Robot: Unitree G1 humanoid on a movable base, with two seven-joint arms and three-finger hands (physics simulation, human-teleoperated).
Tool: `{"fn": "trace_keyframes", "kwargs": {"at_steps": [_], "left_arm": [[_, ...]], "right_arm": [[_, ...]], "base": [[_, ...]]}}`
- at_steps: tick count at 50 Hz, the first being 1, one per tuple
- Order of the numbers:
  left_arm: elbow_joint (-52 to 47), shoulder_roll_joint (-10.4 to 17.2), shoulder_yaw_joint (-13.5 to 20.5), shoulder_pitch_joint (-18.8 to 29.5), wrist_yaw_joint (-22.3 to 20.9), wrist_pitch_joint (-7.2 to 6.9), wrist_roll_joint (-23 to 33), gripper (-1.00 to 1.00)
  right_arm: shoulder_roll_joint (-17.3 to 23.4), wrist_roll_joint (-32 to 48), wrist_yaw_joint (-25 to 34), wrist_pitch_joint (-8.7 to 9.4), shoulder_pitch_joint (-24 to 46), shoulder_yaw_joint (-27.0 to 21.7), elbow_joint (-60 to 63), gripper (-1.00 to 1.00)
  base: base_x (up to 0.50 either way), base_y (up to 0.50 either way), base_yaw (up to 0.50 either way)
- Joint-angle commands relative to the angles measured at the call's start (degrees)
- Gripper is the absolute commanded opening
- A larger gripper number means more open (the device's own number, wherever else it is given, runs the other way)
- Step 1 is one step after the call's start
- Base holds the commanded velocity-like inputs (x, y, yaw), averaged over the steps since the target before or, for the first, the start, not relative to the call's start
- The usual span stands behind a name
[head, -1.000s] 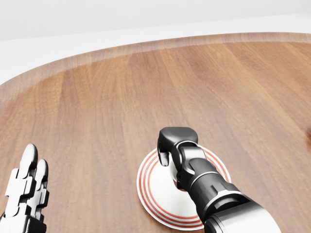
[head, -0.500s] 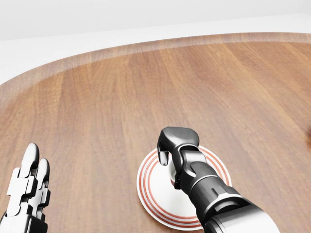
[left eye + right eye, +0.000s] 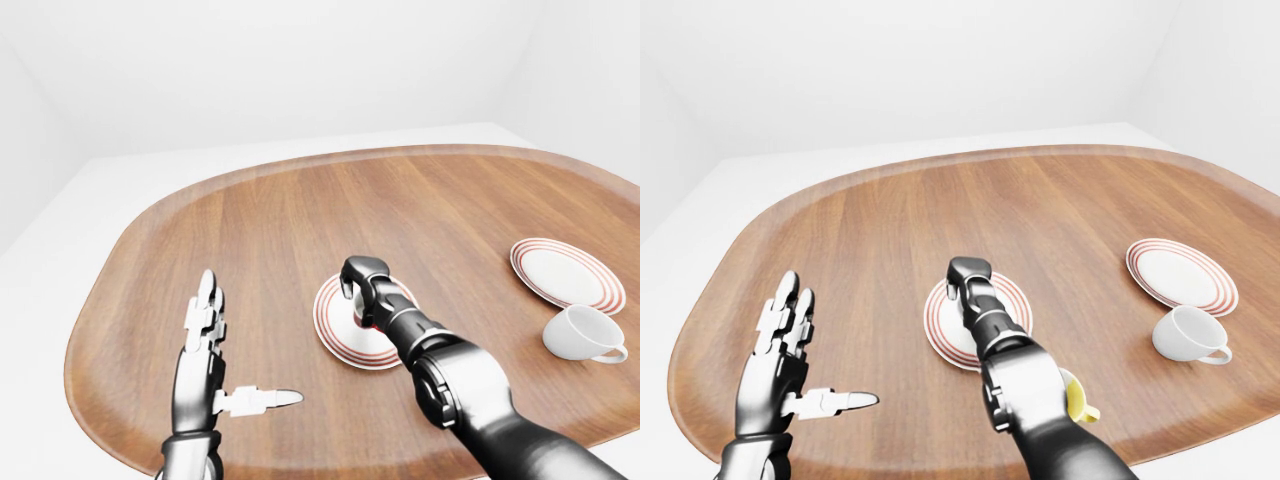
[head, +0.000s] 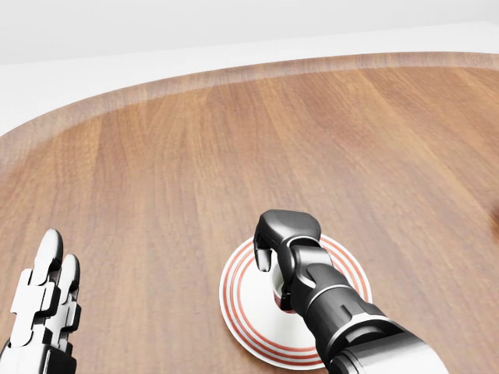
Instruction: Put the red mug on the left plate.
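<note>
Red mug [image 3: 366, 322] mostly hidden: only a sliver of red shows under the right hand [image 3: 362, 285], over the middle of the left plate [image 3: 333, 333]. Can't tell whether mug base touches plate or hangs above it. Right hand sits directly on top of mug, dark fingers [image 4: 263, 257] curled down over it, so looks clamped on the mug, though the wrist blocks the contact itself. Right forearm runs in from near-right of head view, angled up-left across plate, wrist bent so the hand's back faces the far side of the table [image 3: 270, 230]. Left hand [image 3: 208, 345] well apart from the plate, to its left and nearer the robot; fingers [image 3: 207, 310] straight, held together, pointing toward the far side, thumb [image 3: 262, 400] stuck out to the right, nothing held. It hovers over bare wood; can't tell if it touches. Elsewhere: right plate [image 3: 566, 273] w/ red rings at far right of table, white cup [image 3: 582, 334] just near side of it, lying tilted, handle to the right. Bit of yellow cup [image 3: 1077, 400] shows in right-eye view, peeking from behind the right arm, near table's near edge.
</note>
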State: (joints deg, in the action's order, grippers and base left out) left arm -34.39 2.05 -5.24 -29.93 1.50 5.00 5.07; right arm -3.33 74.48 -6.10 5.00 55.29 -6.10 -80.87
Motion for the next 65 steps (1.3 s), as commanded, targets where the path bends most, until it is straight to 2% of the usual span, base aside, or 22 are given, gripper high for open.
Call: {"fn": "trace_keyframes", "kwargs": {"at_steps": [1, 7, 8, 9, 21, 22, 62, 63, 65], "left_arm": [[0.01, -0.03, 0.04, 0.01, -0.09, 0.00, -0.06, 1.00], [0.01, -0.04, 0.05, 0.01, -0.10, 0.00, -0.05, 1.00], [0.12, -0.03, 0.23, 0.03, -0.20, 0.00, -0.37, 1.00], [0.13, -0.05, 0.26, 0.03, -0.24, 0.00, -0.38, 1.00], [0.13, -0.16, 0.32, 0.03, -0.34, 0.00, -0.35, 1.00], [0.15, -0.17, 0.18, 0.00, -0.31, 0.00, -0.12, 1.00], [0.02, -0.10, 0.18, -0.01, -0.32, 0.00, -0.06, 1.00], [-0.39, -0.02, 0.48, -0.65, -0.43, 0.00, -0.48, 1.00], [-0.42, -0.09, 0.55, -0.71, -0.52, 0.00, -0.50, 1.00]], "right_arm": [[-0.01, 1.65, -0.79, 0.00, 0.16, -0.17, 0.13, -1.00], [-0.02, 1.69, -0.79, 0.00, 0.16, -0.21, 0.13, -1.00], [-0.22, 4.32, -7.79, 0.00, 0.22, 1.54, 0.07, -1.00], [-0.13, 4.68, -8.22, 0.00, 0.44, 1.33, 0.03, -1.00], [-0.19, 5.52, -8.25, 0.00, 0.47, 0.50, 0.05, -1.00], [-0.22, 5.49, -6.94, 0.00, 0.38, 0.25, 0.03, 1.00], [-0.29, 6.68, -5.30, 0.00, -0.20, -0.31, 0.02, 1.00], [0.31, 5.91, -2.27, 0.00, 1.58, -0.37, 0.20, 1.00], [0.26, 5.55, -2.26, 0.00, 1.60, -0.07, 0.20, 1.00]], "base": [[0.00, 0.00, 0.00], [0.00, 0.00, 0.00], [0.00, 0.00, 0.00], [0.00, 0.00, 0.00], [0.00, 0.00, 0.00], [0.00, 0.00, 0.00], [0.00, 0.00, 0.00], [0.00, 0.00, 0.00], [0.00, 0.00, 0.00]]}}
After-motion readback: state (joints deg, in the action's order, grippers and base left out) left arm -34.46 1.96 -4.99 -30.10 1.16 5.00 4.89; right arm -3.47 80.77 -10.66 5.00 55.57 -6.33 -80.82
